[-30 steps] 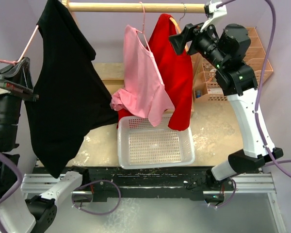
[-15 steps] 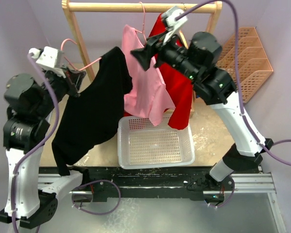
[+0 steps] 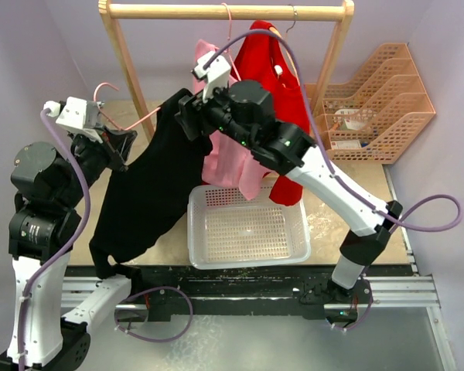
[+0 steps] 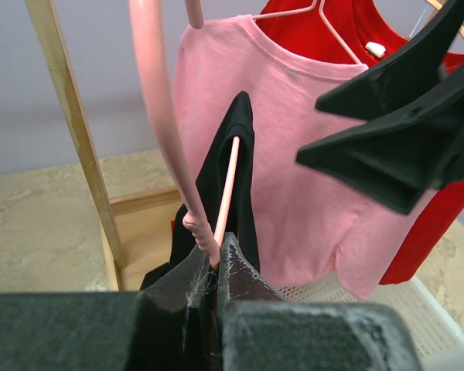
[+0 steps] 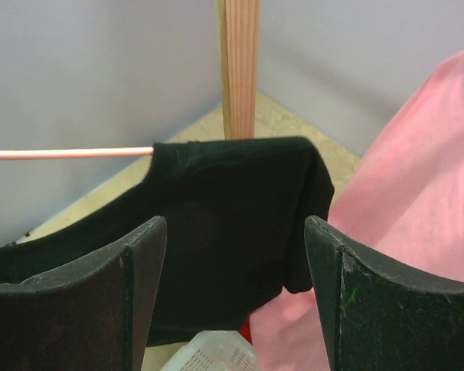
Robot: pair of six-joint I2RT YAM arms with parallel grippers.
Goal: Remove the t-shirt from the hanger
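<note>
The right arm has swung further left from the middle of the rail, and its right gripper now sits at the upper end of the black t-shirt. Its fingers are spread wide, with the cloth's folded shoulder framed between them and not clamped.

The left gripper is pinched tight on the thin pink hanger, just below its curved hook.

I count three shirts. The black one hangs from the pink hanger between the arms. A soft pink t-shirt and a red t-shirt hang from the one pale wooden rack.

The black shirt hangs limp. Its long axis slants from the right gripper down towards the near left corner of the speckled beige table. The hanger's bar tilts upward to the right, into the cloth.

One white perforated plastic basket rests at the middle of the table's near edge. One orange mesh tiered file tray stands at the far right corner.
</note>
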